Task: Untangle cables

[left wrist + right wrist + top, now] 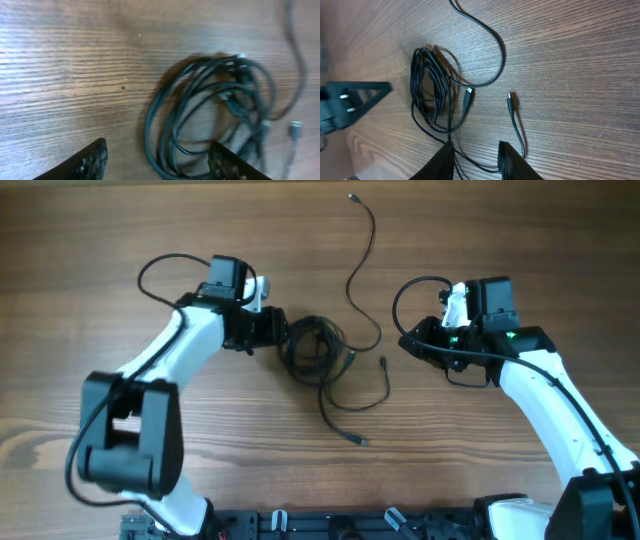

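Left hand (pixel 160 162) wide beside coiled cables (pixel 312 345); right hand (pixel 476 162) parted, empty, over wooden table (pixel 100 240).

Overhead camera looks straight down on the wooden bench (pixel 100 240), cables (pixel 312 345) at centre frame. Left wrist camera sits close and low behind the left end effector (pixel 156 162), cables (pixel 210 100) filling the right half. Right wrist camera stands farther back, right end effector (pixel 476 160) at bottom edge, the same cables (pixel 430 85) left of centre.
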Tool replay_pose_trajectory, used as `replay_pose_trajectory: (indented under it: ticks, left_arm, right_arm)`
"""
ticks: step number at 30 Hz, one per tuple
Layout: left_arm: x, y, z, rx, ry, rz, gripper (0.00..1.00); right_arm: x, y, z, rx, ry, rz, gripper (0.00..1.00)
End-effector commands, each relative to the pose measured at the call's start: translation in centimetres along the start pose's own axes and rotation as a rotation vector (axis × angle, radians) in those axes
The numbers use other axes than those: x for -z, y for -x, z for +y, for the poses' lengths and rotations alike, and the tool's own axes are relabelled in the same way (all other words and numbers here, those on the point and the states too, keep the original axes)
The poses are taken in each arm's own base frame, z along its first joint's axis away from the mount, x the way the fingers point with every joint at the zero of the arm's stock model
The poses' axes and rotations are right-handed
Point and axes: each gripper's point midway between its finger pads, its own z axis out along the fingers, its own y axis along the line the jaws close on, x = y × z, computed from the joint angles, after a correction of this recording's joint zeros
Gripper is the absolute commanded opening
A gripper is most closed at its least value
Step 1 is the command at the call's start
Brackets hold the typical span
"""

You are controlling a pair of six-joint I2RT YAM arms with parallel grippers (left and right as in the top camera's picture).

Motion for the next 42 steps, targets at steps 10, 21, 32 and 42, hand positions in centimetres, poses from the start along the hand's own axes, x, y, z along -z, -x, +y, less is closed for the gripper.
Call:
replay_pose_trajectory:
  ticks: [10, 21, 32, 42]
  left_arm:
    - [-5.2, -5.9, -1.1, -0.249, 0.295, 0.133, 0.18]
    - [6.5, -1.8, -14.6, -0.331, -0.223, -0.130, 0.04]
    - [10.4, -3.2, -19.8, -0.410, -0.524, -0.121, 0.04]
    - [10.8, -1.3, -16.5, -0.317, -0.484, -0.135, 0.04]
  right_arm:
    - [0.1, 0.0, 0.0, 0.002, -0.002, -0.001, 0.32]
    - [0.2, 2.1, 4.4, 0.121, 0.198, -0.068, 0.50]
    - [-1.0, 0.4, 3.8, 0.094, 0.176, 0.012, 0.50]
    - [-1.2, 0.0, -2.6, -0.005, -0.203, -0.038, 0.04]
